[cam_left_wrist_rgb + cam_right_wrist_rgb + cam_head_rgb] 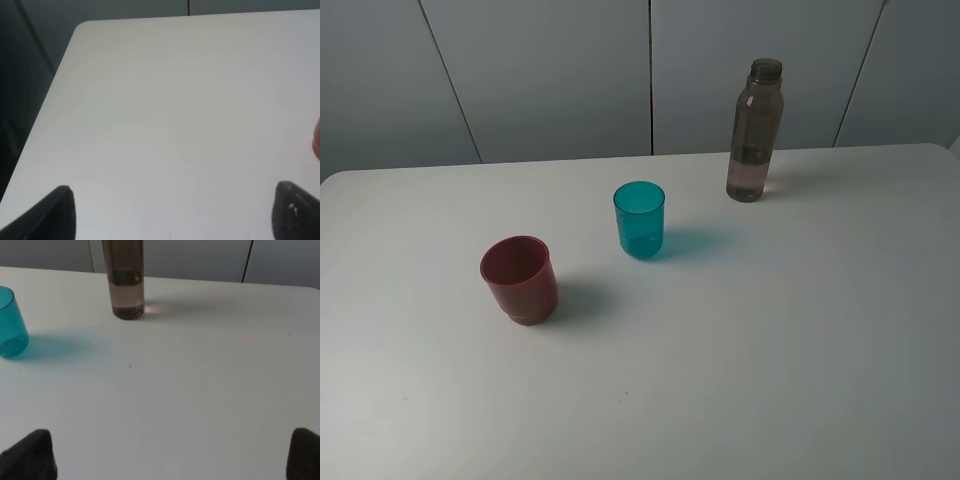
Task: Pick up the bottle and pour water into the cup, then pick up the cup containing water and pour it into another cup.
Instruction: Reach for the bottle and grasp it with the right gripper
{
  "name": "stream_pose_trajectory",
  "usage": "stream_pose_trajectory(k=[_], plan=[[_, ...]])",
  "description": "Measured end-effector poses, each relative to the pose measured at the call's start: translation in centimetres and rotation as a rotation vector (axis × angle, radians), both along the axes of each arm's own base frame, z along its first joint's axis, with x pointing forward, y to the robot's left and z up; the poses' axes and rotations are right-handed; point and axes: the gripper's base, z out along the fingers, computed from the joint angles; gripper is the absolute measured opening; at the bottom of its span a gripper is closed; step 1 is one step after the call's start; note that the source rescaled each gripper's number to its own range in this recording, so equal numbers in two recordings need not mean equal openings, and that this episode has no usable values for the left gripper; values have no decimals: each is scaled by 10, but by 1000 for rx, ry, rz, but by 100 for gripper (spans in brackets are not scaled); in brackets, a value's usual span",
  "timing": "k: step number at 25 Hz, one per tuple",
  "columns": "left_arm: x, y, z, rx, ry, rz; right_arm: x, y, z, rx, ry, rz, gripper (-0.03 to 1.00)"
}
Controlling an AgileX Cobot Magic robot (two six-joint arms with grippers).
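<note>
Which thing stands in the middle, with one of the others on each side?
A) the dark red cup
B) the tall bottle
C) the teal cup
C: in the high view the teal cup stands between the dark red cup on one side and the bottle on the other.

Wide-spread left hand (175,207) above white table (175,100), near red cup (317,140)
</note>
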Motion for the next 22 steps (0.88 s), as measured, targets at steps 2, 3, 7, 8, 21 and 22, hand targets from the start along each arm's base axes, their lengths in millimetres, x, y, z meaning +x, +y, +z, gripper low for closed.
stream_pose_trajectory(k=[2, 3, 7, 8, 21, 22], plan=[[0, 0, 0, 0, 0, 0, 0, 0, 0, 0, 0, 0, 100], [0, 0, 0, 0, 0, 0, 0, 0, 0, 0, 0, 0, 100], [0, 0, 0, 0, 0, 0, 0, 0, 0, 0, 0, 0, 100], [0, 0, 0, 0, 0, 0, 0, 0, 0, 0, 0, 0, 100], [0, 0, 0, -6, -1, 3, 0, 0, 0, 0, 0, 0, 100], [0, 0, 0, -6, -1, 3, 0, 0, 0, 0, 0, 0, 100]])
